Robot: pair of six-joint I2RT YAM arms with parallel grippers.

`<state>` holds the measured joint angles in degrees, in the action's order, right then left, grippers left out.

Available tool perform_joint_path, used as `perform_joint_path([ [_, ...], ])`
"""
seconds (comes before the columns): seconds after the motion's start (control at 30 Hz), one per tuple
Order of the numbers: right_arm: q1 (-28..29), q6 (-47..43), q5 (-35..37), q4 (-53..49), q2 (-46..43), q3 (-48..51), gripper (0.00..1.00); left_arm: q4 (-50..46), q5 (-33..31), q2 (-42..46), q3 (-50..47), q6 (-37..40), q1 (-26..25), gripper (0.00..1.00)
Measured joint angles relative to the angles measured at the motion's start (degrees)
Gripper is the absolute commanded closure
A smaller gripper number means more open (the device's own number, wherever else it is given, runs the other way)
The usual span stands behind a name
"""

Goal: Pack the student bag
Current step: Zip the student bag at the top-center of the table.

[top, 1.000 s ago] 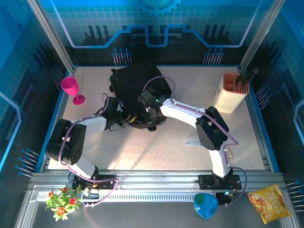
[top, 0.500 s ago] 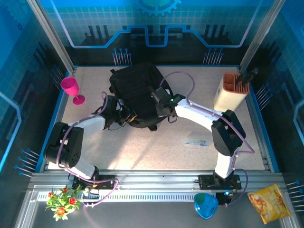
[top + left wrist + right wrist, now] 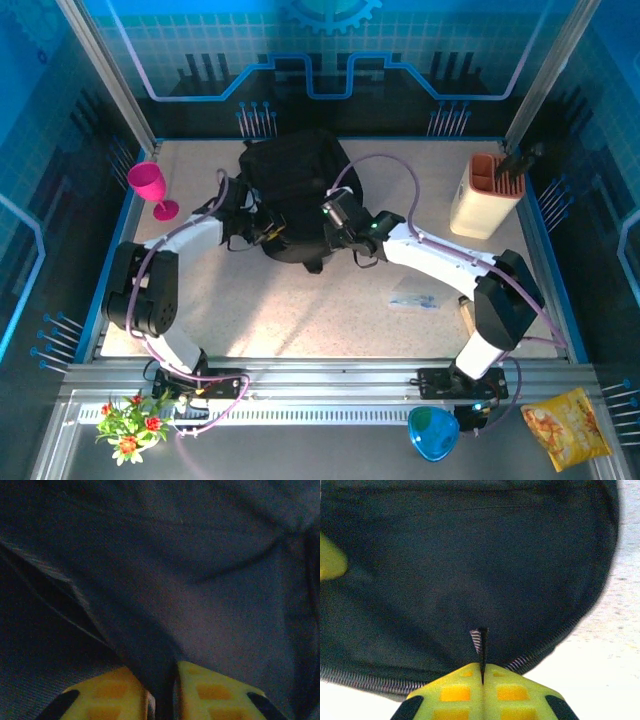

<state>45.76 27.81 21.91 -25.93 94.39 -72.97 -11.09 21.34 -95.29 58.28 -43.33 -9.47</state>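
Observation:
The student bag [image 3: 293, 172], a big black backpack, lies at the back middle of the table. My right gripper [image 3: 336, 214] is at its near right edge. In the right wrist view that gripper [image 3: 482, 667] is shut on a thin black zipper pull [image 3: 481, 642] beside the bag's zipper teeth [image 3: 535, 656]. My left gripper [image 3: 266, 232] presses into the bag's near left side. In the left wrist view its jaws [image 3: 165, 672] stand a narrow gap apart, and a fold of the bag's dark fabric [image 3: 200, 580] runs down between them.
A pink goblet [image 3: 152, 186] stands at the left edge. A beige holder with an orange top [image 3: 484, 196] is at the back right. A clear packet [image 3: 412, 298] lies on the table near the right arm. A yellow snack bag [image 3: 565, 428] lies on the front ledge.
The right arm has stretched out and carried its gripper rightward along the bag's near edge. The bag has shifted a little toward the back, and the left arm followed it.

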Motion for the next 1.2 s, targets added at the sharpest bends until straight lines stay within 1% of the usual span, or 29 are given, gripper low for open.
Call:
perform_joint_path([
  [0.07,1.73,-0.02,-2.23,0.52,0.42,-0.5,1.0,-1.51,-1.92,0.17,0.61,0.5,1.97,0.51],
  [0.1,2.6,0.0,-3.32,0.74,1.07,-1.29,1.0,-2.4,-3.26,0.55,0.66,0.76,2.95,0.47],
  [0.17,3.93,0.02,-5.38,1.14,3.02,-3.3,1.0,-5.38,-6.23,2.32,0.5,1.36,4.92,0.4],
  [0.27,5.27,0.24,-8.52,2.21,6.25,-5.86,1.0,-9.79,-11.06,8.28,-1.44,1.33,7.04,0.31],
  [0.37,6.01,0.46,-11.21,3.26,9.07,-7.82,1.0,-13.97,-14.34,17.42,-5.35,0.74,7.39,0.28],
  [0.43,6.51,0.55,-12.68,3.93,10.56,-8.94,1.0,-15.08,-14.4,23.52,-8.72,-1.38,7.32,0.27],
  [0.5,7.08,0.7,-13.88,4.63,11.34,-9.44,1.0,-14.6,-12.96,28.92,-13.05,-5.03,7.1,0.25],
  [0.6,7.78,0.9,-15.06,5.05,11.5,-9.55,1.0,-11.45,-10.75,33.18,-19.43,-12.02,5.16,0.24],
  [0.7,8.02,1.31,-15.8,5.49,11.5,-9.53,1.0,-7.87,-9.05,33.46,-23.04,-17.79,2.36,0.24],
  [0.8,8.07,1.66,-16.39,6.16,11.47,-9.16,1.0,-4.02,-8.33,31.93,-23.41,-21.31,0.63,0.26],
  [0.9,8.13,2.03,-16.65,6.75,11.47,-8.2,1.0,-0.11,-7.98,28.61,-23.3,-23.41,-0.59,0.33],
  [0.97,8.17,2.25,-16.7,7.02,11.28,-7.37,1.0,1.42,-7.98,26.29,-23.3,-24.5,-1.4,0.42],
  [1.07,8.22,2.73,-16.35,7.3,10.21,-5.51,1.0,3.28,-7.98,23.82,-23.3,-25.77,-2.03,0.6],
  [1.1,8.22,2.95,-15.82,7.43,9.49,-4.52,1.0,3.78,-8.0,23.19,-23.28,-25.68,-2.08,0.66],
  [1.2,8.22,3.54,-12.66,7.63,7.1,-1.77,1.0,4.52,-7.98,21.44,-23.08,-25.57,-2.19,0.79],
])
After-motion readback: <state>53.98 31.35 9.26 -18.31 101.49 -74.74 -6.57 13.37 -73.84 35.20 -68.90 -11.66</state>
